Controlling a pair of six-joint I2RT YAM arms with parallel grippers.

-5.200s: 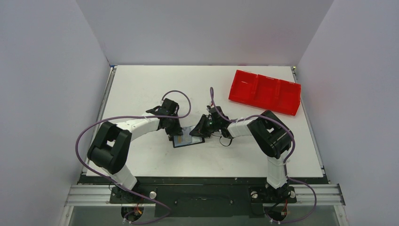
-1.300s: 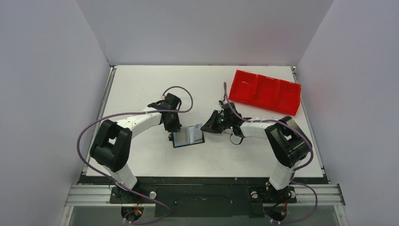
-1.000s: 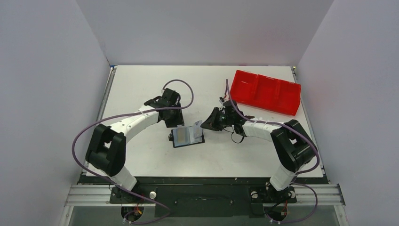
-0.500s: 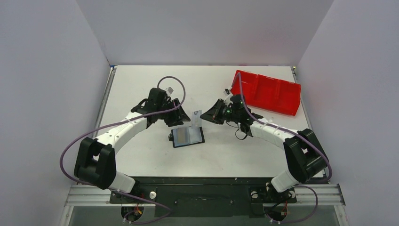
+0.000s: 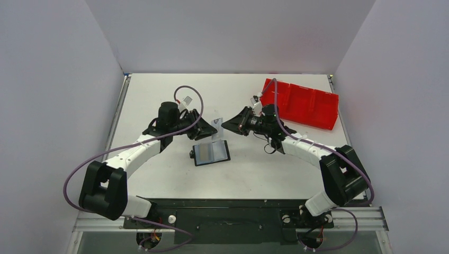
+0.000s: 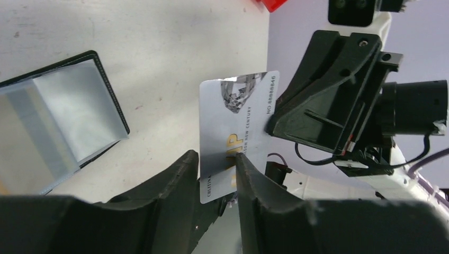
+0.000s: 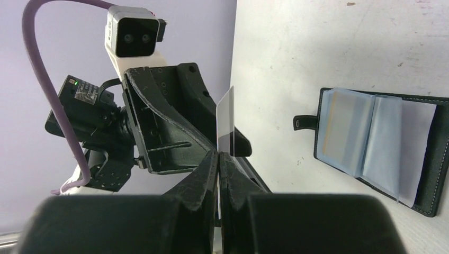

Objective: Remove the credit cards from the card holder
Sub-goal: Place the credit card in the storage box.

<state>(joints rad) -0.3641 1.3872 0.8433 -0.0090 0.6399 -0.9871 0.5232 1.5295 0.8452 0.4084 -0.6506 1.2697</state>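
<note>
Pinching silver card in closed right gripper, midair above table; left gripper fingers parted at card's end. Holder lying open on table below.

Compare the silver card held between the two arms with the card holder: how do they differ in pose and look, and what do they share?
The silver card is off the table, clamped by the right gripper, jaws shut; the card holder lies on it. The card is held on edge; the holder lies flat and open. The card is one pale printed sheet; the holder is black-edged with clear sleeves. Both are rectangular.
</note>
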